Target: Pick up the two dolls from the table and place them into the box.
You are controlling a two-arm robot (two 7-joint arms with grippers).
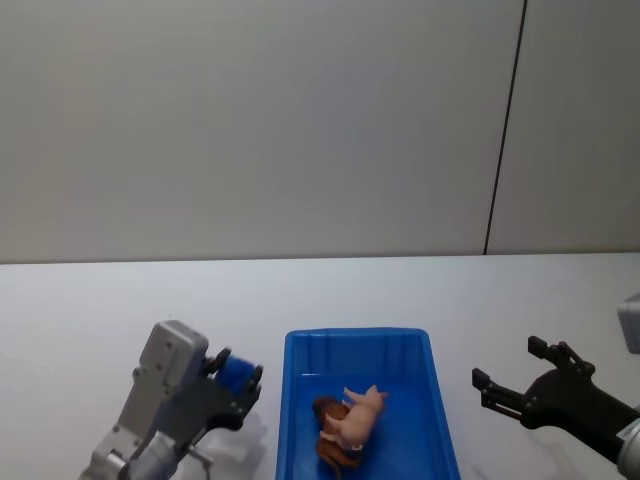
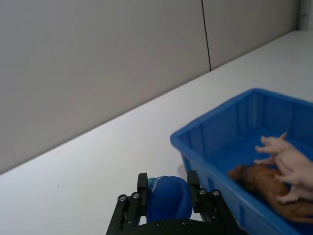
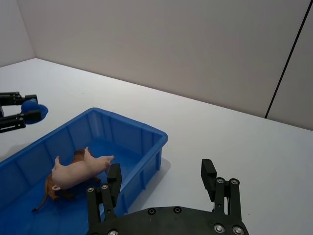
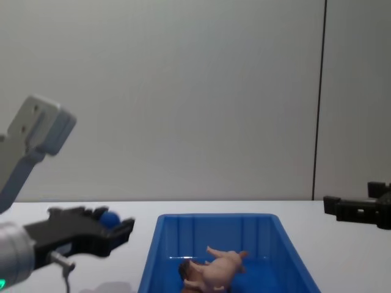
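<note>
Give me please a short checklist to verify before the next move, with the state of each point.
1. Pink pig is inside the blue box: ok.
2. Brown animal is inside the box, under the pig: ok.
3. Right gripper is open and holds nothing: ok.
4. Left gripper is empty: not ok, it is shut on a small blue object.
5. Both grippers are outside the box, over the white table: ok.
6. What the blue object is: cannot tell.
</note>
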